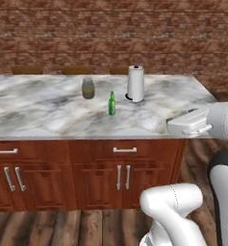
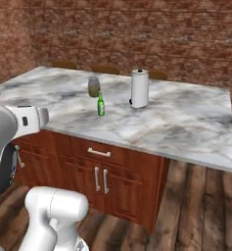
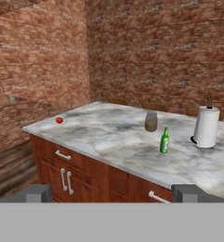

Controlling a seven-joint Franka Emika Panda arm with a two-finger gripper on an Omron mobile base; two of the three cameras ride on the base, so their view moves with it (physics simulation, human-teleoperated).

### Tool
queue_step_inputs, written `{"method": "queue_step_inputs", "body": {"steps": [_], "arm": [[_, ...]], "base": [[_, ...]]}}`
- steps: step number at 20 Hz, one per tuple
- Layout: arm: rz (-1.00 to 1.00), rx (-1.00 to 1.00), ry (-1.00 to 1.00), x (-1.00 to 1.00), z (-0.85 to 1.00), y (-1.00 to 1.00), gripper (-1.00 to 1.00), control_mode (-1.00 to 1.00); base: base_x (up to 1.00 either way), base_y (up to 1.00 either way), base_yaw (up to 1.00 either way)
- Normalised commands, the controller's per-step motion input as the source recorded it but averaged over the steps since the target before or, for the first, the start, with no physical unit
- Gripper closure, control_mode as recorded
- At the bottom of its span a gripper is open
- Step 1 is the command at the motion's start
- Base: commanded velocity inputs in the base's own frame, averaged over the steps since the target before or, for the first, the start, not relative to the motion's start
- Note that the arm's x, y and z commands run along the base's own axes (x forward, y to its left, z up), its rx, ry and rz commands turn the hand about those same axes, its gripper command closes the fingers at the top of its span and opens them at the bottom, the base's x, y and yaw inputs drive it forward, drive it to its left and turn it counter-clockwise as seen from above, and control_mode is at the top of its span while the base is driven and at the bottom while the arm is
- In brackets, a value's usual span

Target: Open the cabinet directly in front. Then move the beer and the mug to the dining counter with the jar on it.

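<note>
- Marble, white with grey veins, tops the dining worktop [image 1: 48,115], which sits on a red-brown wooden base with silver handles in front of a brick wall.
- Standing upright on the marble is the beer [image 1: 112,104], a slim green bottle, alone in the middle of the top.
- Behind the bottle and a little to its left in the left base view is the jar [image 1: 88,88], squat and olive-brown; the two are near but apart.
- Behind the bottle on its other side stands a white paper-towel roll [image 1: 135,83] on a dark holder, clear of both bottle and jar.
- A small red object [image 3: 59,120] lies near the far left edge of the marble in the hand view; what it is cannot be told.
- The end effector [image 3: 113,193] is held off the worktop's front edge, its two dark fingertips [image 3: 38,193] spread wide with nothing between them, well apart from the bottle.
- Wooden planks cover the floor [image 2: 200,206] around the base.
</note>
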Motion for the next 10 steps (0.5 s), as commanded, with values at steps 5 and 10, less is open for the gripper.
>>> {"method": "queue_step_inputs", "body": {"steps": [5, 10], "arm": [[0.00, 0.00, 0.00, 0.00, 0.00, 0.00, -1.00, 1.00], [0.00, 0.00, 0.00, 0.00, 0.00, 0.00, -1.00, 1.00]], "base": [[-0.33, 0.00, 0.93], [-0.05, 0.00, 1.00]]}}
